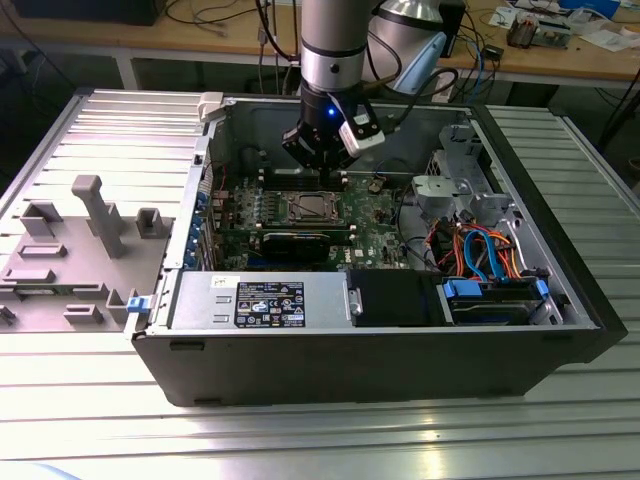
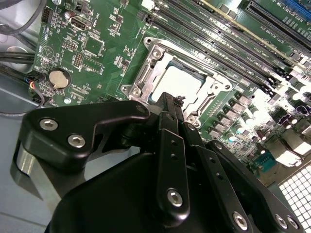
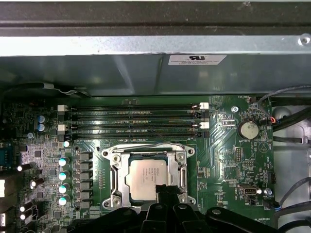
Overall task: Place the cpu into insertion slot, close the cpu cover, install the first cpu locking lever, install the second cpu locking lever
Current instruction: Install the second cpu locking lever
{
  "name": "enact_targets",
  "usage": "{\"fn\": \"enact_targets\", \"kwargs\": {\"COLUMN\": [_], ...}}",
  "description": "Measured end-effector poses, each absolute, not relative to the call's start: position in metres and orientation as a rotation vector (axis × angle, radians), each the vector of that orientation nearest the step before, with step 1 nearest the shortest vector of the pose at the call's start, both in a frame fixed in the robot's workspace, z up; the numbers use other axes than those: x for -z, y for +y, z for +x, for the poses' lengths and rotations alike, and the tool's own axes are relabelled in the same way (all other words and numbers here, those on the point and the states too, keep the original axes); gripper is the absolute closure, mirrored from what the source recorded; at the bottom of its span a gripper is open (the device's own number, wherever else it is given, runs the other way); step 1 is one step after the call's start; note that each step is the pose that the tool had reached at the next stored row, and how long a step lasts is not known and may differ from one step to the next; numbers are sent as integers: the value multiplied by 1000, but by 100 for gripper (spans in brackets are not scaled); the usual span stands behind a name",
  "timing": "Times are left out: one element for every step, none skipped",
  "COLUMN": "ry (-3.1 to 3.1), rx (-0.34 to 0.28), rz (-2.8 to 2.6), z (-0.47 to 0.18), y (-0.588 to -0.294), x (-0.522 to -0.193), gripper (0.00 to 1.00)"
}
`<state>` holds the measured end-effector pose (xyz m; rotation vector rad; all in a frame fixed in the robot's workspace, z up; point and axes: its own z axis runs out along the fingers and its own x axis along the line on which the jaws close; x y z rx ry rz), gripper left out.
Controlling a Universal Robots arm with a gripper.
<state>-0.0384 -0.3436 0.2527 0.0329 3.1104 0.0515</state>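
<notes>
In the exterior view the gripper hangs inside the open computer case, just beyond the insertion slot near the middle of the motherboard.

In the second wrist view the fingers are drawn together to a narrow tip holding nothing, poised at the near edge of the cpu cover. The cpu sits in the socket with the cover lying down around it.

In the first wrist view the cpu shows through the cover's window. So chip and cover look done; the locking levers are thin wires, and I cannot tell whether either is latched.
</notes>
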Motion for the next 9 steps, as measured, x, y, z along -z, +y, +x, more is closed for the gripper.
{"fn": "enact_targets", "kwargs": {"ry": [3110, 3110, 3110, 3110, 3110, 3110, 3110, 3110, 3110], "rx": [-52, -52, -52, -52, -52, -52, -52, -51, -51], "rz": [33, 33, 33, 33, 33, 33, 33, 33, 33], "z": [-38, -38, -38, -38, -38, -38, -38, -38, -38], "y": [-344, -345, -345, -346, -347, -347, -347, -347, -347], "x": [-253, -253, -253, -253, -253, -253, -253, -253, -253], "gripper": [89, 89, 89, 89, 89, 89, 89, 89, 89]}}
